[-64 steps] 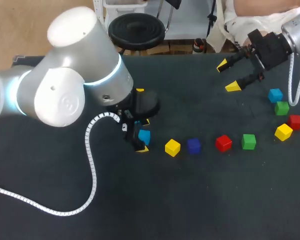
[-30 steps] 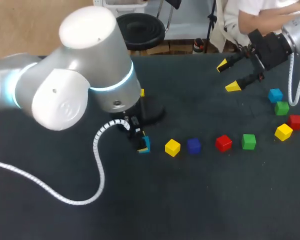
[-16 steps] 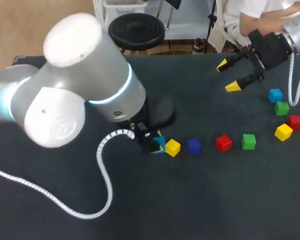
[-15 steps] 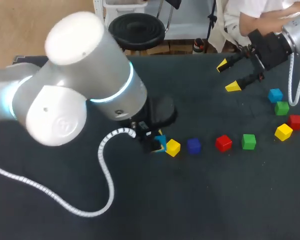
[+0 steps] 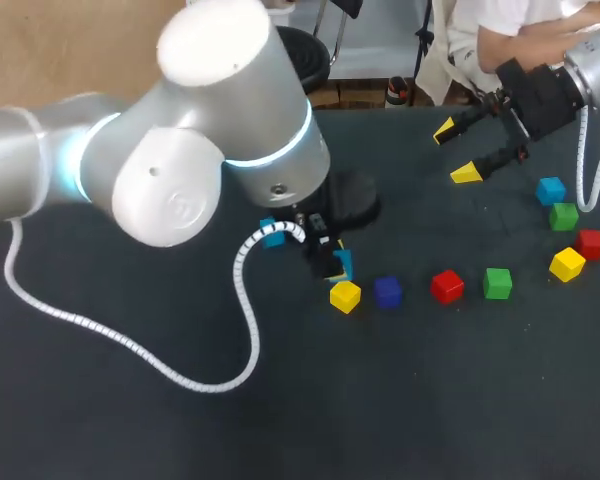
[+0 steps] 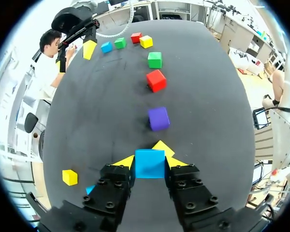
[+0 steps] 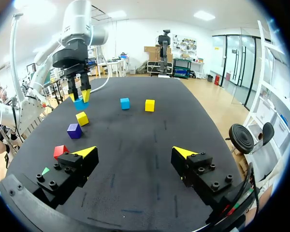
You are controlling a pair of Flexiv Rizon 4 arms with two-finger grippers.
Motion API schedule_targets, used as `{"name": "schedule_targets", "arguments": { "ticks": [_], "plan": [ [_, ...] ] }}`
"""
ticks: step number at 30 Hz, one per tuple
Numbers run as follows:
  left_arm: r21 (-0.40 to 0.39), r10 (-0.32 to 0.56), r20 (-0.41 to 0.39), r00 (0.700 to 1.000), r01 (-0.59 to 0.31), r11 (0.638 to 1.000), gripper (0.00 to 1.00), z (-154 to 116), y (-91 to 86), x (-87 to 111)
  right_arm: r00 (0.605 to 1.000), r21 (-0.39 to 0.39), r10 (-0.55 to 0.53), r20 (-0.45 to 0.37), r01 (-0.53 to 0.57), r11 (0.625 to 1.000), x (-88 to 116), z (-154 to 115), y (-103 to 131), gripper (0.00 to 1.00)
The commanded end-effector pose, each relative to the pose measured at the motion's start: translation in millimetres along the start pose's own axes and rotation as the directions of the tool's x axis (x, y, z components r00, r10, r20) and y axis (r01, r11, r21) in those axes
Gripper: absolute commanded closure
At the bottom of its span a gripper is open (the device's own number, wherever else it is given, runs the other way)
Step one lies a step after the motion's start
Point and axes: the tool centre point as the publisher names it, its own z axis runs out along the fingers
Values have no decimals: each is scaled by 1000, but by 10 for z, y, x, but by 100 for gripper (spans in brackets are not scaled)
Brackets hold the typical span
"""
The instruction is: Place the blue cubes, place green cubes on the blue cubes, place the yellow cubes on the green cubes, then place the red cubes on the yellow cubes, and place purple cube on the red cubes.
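Observation:
My left gripper (image 5: 337, 266) is shut on a blue cube (image 5: 346, 262), (image 6: 150, 163), held just above and behind a yellow cube (image 5: 345, 297). On the table ahead of it lies a row: a purple cube (image 6: 158, 118), a red cube (image 6: 156, 80) and a green cube (image 6: 154, 59). Further right sit a yellow cube (image 5: 567, 264), a red cube (image 5: 591, 243), a green cube (image 5: 564, 215) and a blue cube (image 5: 551, 190). My right gripper (image 5: 456, 152), (image 7: 134, 153) hangs open and empty above the table's far right. Another blue cube (image 5: 271, 235) lies by the left arm's cable.
In the right wrist view a blue cube (image 7: 124, 103) and a yellow cube (image 7: 150, 105) lie apart from the row, beyond my left gripper (image 7: 79, 95). The left arm's white cable (image 5: 130, 345) loops over the dark table (image 5: 430, 400).
My left arm has carried the blue cube to the right, from the table's left middle to just behind the yellow cube. A second blue cube has come into view behind it. The right arm has stayed still.

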Motion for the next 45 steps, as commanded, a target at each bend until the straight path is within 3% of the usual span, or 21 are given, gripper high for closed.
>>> {"name": "schedule_targets", "arguments": {
  "ticks": [1, 13, 18, 24, 45],
  "plan": [
    [7, 1, -8, 1000, -1, 1000, 100, 4, 34, -28, 1000, 2, -1, 0, 1, 1000, -2, 1, 10, 0],
    [7, 1, -8, 1000, -1, 1000, 100, 4, 34, -28, 1000, 2, -1, 0, 1, 1000, -2, 1, 10, 0],
    [56, -14, 25, 1000, 12, 998, 100, 72, 287, -184, 1000, 2, -1, 0, 1, 1000, -2, 1, 10, 0],
    [115, 17, -37, 999, -13, 993, 100, 154, 472, -294, 1000, 2, -1, 0, 1, 1000, -2, 1, 10, 0],
    [109, -150, -96, 984, 160, 981, 100, 441, 570, 210, 1000, 2, -1, 0, 1, 1000, -2, 1, 10, 0]
  ]
}}
